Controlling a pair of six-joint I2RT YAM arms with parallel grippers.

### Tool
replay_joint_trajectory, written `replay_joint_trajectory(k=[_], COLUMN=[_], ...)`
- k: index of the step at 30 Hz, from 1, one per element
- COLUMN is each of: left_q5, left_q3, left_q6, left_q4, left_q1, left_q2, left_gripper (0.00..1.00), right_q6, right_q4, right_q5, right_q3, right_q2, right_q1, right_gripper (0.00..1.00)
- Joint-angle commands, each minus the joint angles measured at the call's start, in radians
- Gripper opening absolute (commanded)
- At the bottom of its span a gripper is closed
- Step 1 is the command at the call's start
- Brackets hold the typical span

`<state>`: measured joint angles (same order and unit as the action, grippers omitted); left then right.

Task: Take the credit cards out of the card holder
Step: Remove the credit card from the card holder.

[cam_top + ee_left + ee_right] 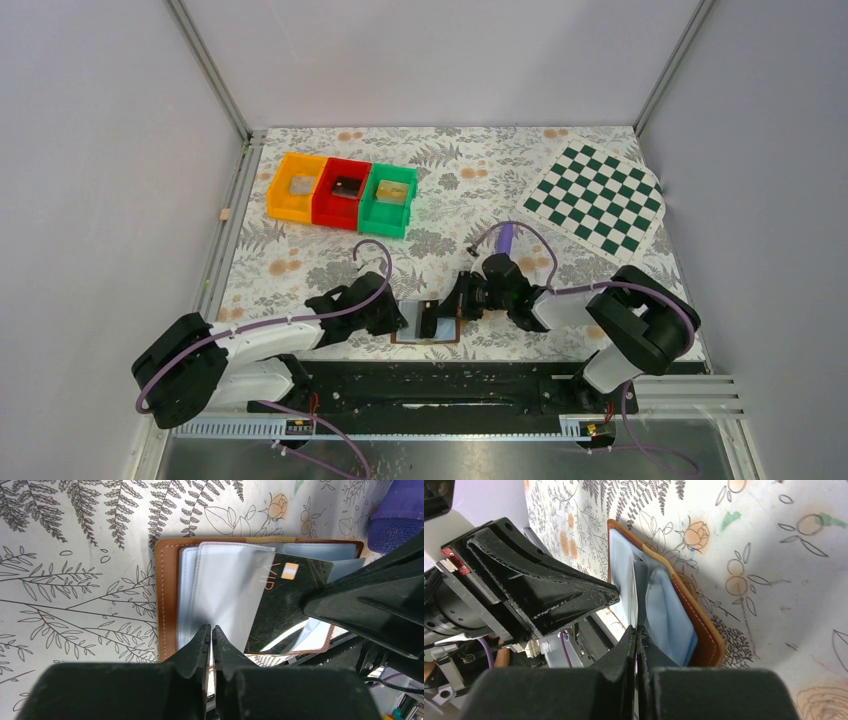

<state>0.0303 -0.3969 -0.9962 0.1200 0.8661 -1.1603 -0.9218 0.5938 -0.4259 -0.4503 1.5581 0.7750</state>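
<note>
Card holder (167, 595) lies open on the floral table (450, 180), at its near edge between your two arms.
Your left gripper (211, 632) is clenched on the lower edge of a pale blue-grey inner panel (225, 590). Your right gripper (636, 632) is clamped on a dark card (295, 587) marked VIP with a gold chip. The card sticks partway out of the holder, tilted across its pockets.

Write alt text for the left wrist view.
The left pincer is shut on a pale inner panel of the open brown card holder. A dark VIP card sticks out at an angle, its end gripped by the right pincer.
</note>
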Motion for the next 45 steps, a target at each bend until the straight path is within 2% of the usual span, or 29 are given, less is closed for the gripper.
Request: replay_joint_trajectory(k=[1,8,16,20,28,32,45], left_q5=[0.081,0.069,0.075,0.052,0.034,0.028,0.012], left_q3=[0.041,0.050,0.026,0.021,0.027,0.019,0.010], left_q6=[0.017,0.009,0.014,0.011,0.004,0.007,0.007], left_q4=[0.139,0.125,0.148,0.131,0.124,0.119,0.121], left_q1=[-0.003,-0.004,-0.004,-0.004,-0.003,-0.003,-0.004], left_q2=[-0.021,-0.014,-0.045,-0.036,-0.032,-0.029,0.021], left_gripper=[0.06,0.07,0.07,0.07,0.07,0.07,0.08], right_q6=[-0.072,-0.183,-0.172,-0.220,-0.269,-0.248,-0.118], right_q4=[0.180,0.494,0.441,0.601,0.779,0.729,0.408], right_q5=[-0.003,-0.027,0.045,0.114,0.098,0.103,0.189], right_q3=[0.063,0.117,0.155,0.183,0.153,0.142,0.069], right_q2=[-0.014,0.132,0.065,0.110,0.265,0.246,0.098], right_q1=[-0.033,-0.033,-0.035,-0.025,-0.026,-0.022,0.046], right_gripper=[0.00,0.00,0.00,0.00,0.00,0.00,0.00])
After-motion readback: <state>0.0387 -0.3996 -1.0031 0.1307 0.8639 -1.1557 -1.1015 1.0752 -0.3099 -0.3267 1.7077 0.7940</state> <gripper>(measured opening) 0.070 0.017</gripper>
